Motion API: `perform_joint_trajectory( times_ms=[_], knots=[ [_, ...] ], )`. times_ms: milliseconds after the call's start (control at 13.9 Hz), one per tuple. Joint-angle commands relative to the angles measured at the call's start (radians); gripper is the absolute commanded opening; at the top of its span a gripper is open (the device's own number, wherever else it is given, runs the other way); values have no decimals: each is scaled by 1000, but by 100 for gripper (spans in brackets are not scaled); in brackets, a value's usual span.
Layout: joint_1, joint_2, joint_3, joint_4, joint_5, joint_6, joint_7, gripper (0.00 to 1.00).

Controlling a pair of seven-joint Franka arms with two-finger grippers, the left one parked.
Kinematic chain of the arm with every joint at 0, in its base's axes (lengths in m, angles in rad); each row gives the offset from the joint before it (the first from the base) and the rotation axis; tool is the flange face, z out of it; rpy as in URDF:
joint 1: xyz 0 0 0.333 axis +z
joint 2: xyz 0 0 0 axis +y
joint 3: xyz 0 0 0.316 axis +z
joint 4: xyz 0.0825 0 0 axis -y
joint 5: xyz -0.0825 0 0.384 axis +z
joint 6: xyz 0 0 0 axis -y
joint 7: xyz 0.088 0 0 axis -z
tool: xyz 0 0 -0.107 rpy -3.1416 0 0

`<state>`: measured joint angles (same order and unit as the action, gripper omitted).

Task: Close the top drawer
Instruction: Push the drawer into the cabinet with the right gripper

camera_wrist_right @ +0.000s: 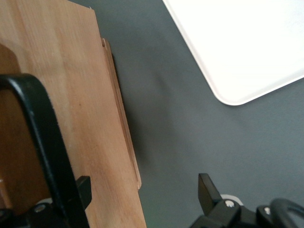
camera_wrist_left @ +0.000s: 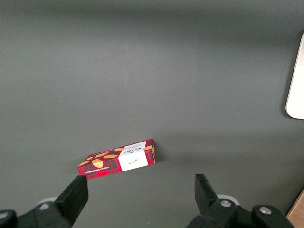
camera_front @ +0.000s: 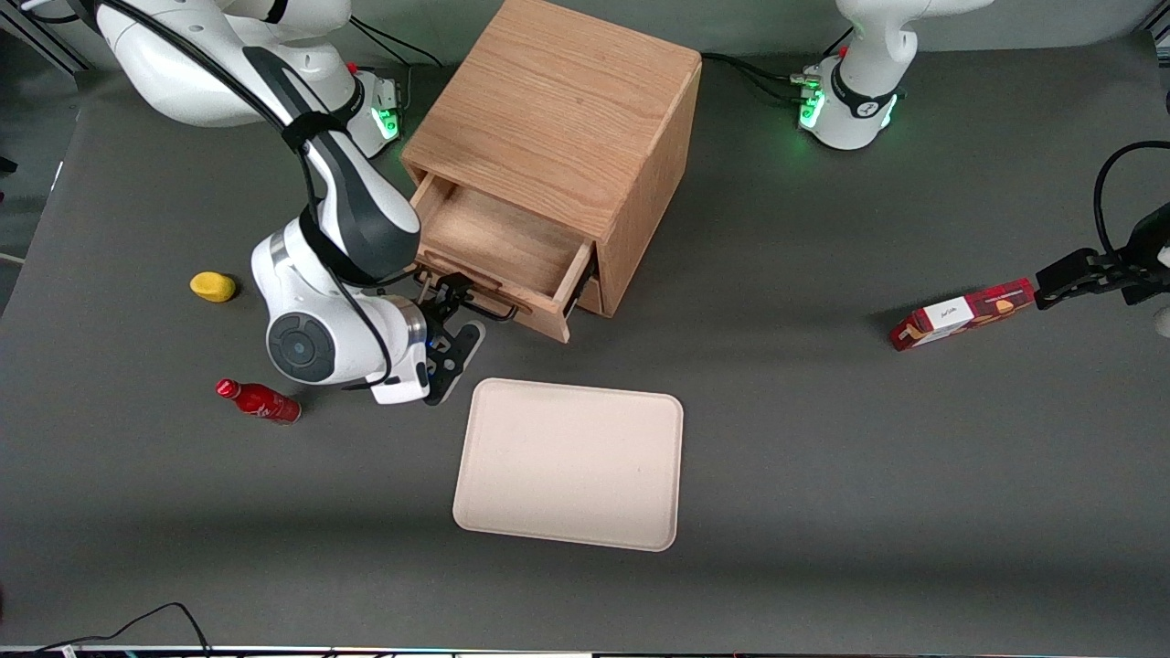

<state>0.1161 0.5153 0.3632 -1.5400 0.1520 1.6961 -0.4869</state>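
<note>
The top drawer [camera_front: 498, 239] of the oak cabinet [camera_front: 558, 100] stands pulled out, its inside bare. My right gripper [camera_front: 457, 318] is open and right in front of the drawer front, level with the black bar handle [camera_front: 494, 311]. In the right wrist view the gripper [camera_wrist_right: 145, 192] has its fingers wide apart. The edge of the drawer front [camera_wrist_right: 95, 142] lies between them, and the handle [camera_wrist_right: 42, 142] runs close by one finger [camera_wrist_right: 83, 190]. Nothing is held.
A beige tray [camera_front: 569, 464] [camera_wrist_right: 247, 42] lies on the table nearer the front camera than the cabinet. A yellow object [camera_front: 212, 286] and a red bottle [camera_front: 259, 400] lie toward the working arm's end. A red box [camera_front: 962, 313] [camera_wrist_left: 118, 159] lies toward the parked arm's end.
</note>
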Motion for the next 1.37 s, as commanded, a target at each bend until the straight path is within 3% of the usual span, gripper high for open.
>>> perform_joint_trajectory(
  times_ms=[0,1298],
  knots=[
    [-4,-46,28,-84,-11,37,45,100],
    [-16,-138,135,-230,-5,39,117,100]
  ],
)
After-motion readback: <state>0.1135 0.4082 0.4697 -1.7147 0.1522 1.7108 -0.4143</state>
